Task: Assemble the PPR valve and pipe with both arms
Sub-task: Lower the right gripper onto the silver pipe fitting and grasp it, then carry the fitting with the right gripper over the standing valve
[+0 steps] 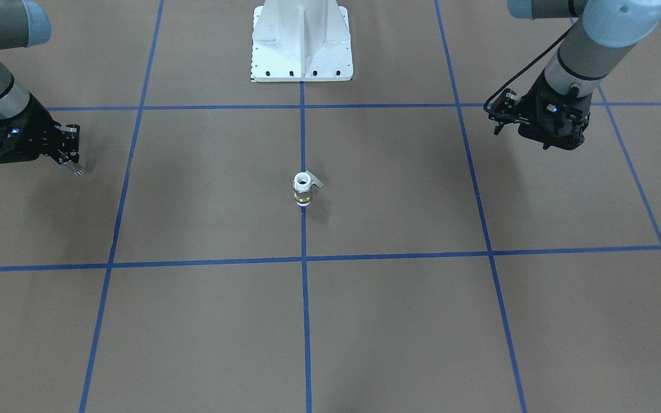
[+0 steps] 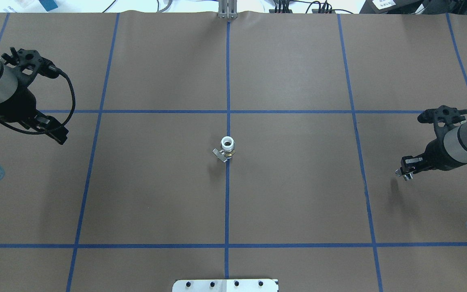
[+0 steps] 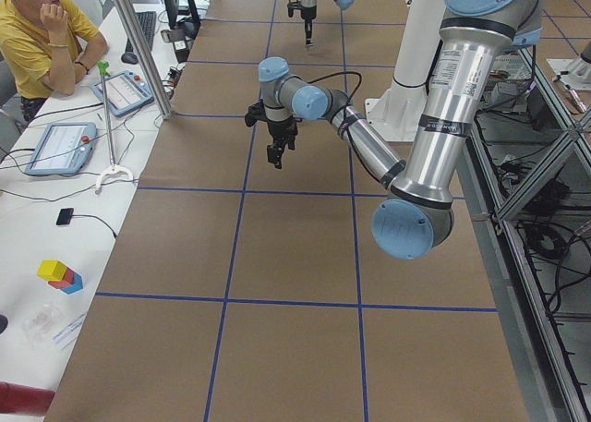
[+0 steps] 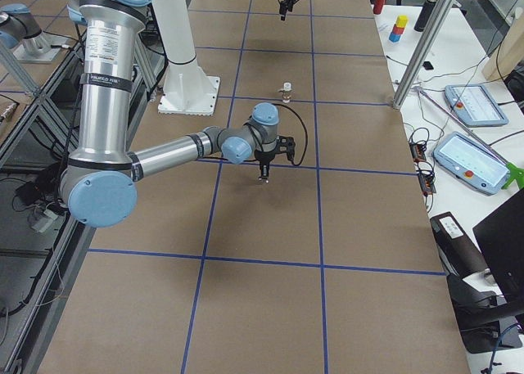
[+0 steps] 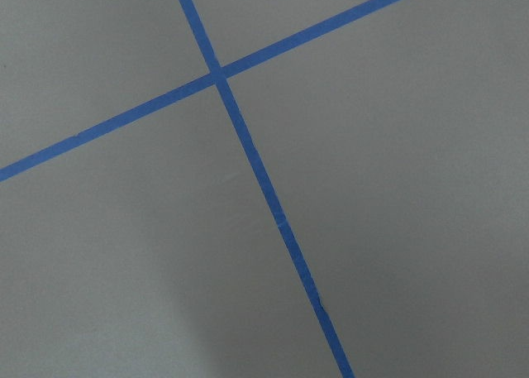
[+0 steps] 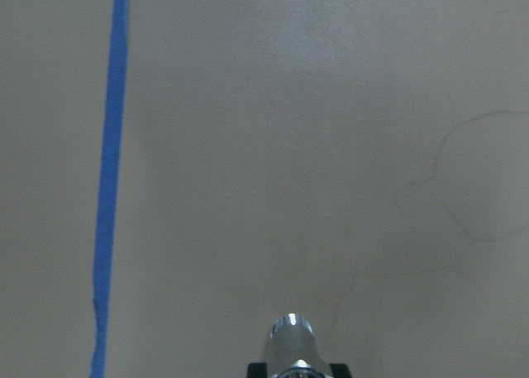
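Note:
The PPR valve [image 1: 303, 189] stands upright on the centre tape line, white end up, brass ring below and grey lever to one side; it also shows in the overhead view [image 2: 227, 148]. My right gripper [image 1: 76, 166] hovers far out to the side and is shut on the pipe [image 6: 289, 345], a small silvery stub that sticks out below the fingers [image 2: 406, 175]. My left gripper [image 2: 59, 138] hangs far off on the other side [image 1: 546, 143]. Its fingers are wide open with nothing between them. Both grippers are well away from the valve.
The white pedestal base [image 1: 302, 46] stands at the robot's edge of the brown table, which has a blue tape grid. An operator [image 3: 37, 34] sits at the far side by tablets, a metal pole [image 3: 138, 43] and coloured blocks [image 3: 60, 274].

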`<state>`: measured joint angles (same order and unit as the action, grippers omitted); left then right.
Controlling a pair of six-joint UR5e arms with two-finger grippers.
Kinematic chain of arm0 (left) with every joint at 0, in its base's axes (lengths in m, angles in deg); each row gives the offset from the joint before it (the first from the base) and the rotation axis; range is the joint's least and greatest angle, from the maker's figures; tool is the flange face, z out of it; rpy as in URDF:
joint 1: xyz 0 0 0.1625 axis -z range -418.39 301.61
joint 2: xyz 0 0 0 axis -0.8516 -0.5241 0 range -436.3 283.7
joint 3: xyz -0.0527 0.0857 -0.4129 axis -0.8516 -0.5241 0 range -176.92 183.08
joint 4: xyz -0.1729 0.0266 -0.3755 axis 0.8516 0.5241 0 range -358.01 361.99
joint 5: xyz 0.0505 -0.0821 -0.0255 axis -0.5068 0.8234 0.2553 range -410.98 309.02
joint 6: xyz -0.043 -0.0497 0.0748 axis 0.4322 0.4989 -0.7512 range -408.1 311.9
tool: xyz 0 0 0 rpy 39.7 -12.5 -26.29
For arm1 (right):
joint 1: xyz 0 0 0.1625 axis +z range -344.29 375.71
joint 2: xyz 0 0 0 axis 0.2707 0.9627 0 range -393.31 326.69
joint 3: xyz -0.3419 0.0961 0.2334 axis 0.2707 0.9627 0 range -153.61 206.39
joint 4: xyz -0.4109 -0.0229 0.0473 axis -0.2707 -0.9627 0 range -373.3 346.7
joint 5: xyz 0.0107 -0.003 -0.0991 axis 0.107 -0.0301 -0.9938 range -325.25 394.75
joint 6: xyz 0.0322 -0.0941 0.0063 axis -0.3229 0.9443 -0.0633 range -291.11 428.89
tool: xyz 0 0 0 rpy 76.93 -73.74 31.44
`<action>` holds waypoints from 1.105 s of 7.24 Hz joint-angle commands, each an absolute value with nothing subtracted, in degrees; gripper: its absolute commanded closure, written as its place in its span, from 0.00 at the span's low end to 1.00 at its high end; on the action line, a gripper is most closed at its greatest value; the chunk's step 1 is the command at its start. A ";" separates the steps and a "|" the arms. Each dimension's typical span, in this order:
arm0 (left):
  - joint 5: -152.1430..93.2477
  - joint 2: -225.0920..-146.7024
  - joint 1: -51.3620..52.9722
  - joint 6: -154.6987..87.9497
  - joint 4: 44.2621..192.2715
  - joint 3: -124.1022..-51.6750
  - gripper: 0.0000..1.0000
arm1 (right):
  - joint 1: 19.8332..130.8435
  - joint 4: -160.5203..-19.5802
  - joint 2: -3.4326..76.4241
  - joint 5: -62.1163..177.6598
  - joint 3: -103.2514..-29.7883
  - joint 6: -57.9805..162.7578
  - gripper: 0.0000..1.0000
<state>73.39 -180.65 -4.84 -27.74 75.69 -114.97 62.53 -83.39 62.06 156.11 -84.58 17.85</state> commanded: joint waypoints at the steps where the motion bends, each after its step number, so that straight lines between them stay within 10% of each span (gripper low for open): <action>1: 74.17 -178.63 0.46 -35.03 74.94 -114.96 0.00 | 63.52 -94.45 51.65 157.27 -84.88 13.88 1.00; 8: 78.30 -173.59 25.88 -59.62 79.21 -99.24 0.00 | 55.88 -114.18 20.77 155.35 -83.83 -16.78 1.00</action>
<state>77.60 -173.46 22.71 -59.31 76.46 -102.24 57.27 -111.88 24.45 156.25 -84.01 -13.53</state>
